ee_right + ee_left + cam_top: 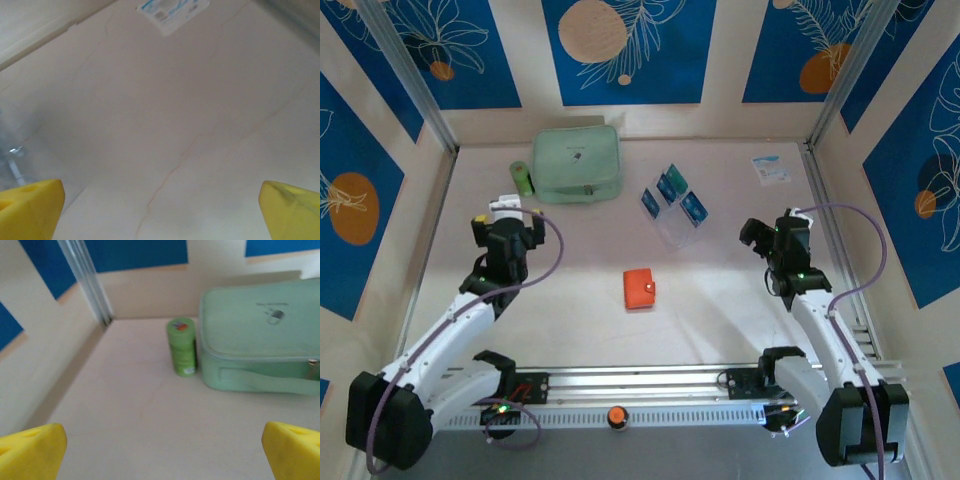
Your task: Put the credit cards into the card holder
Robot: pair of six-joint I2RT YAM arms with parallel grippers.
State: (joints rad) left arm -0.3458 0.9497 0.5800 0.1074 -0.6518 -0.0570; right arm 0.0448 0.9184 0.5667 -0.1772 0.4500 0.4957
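Mint pouch (pixel 576 163) beside green canister (pixel 521 179); leaflet (pixel 771 168) far right.

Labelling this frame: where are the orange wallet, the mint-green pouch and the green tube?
orange wallet (pixel 640 288), top view, middle of its cover.
mint-green pouch (pixel 576 162), top view, centre of its lid.
green tube (pixel 182 346), left wrist view, middle of its side.

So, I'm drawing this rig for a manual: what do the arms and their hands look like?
The left arm and right arm are white with black joints and bases. The left hand and right hand are black with yellow fingertips. A purple cable loops along each arm.
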